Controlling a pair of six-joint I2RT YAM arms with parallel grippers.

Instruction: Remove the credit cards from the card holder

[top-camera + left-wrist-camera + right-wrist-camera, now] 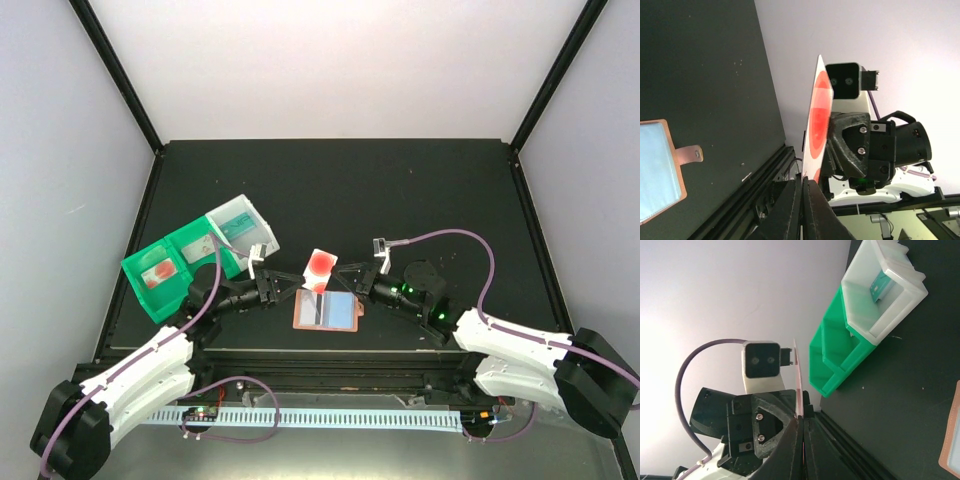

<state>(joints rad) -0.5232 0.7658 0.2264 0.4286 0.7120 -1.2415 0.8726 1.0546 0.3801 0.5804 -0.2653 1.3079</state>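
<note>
The green-and-white compartment tray (835, 350) sits at about ten o'clock from the card holder (328, 312). The left gripper (803, 187) is clamped on the lower edge of a white credit card with red circles (318, 265), held upright at twelve o'clock of the open holder. The right gripper (801, 430) pinches the same card from the three o'clock side. With both clamped, a pull by either arm could bend the card or slip it loose. A pale blue card (342, 312) lies in the holder.
</note>
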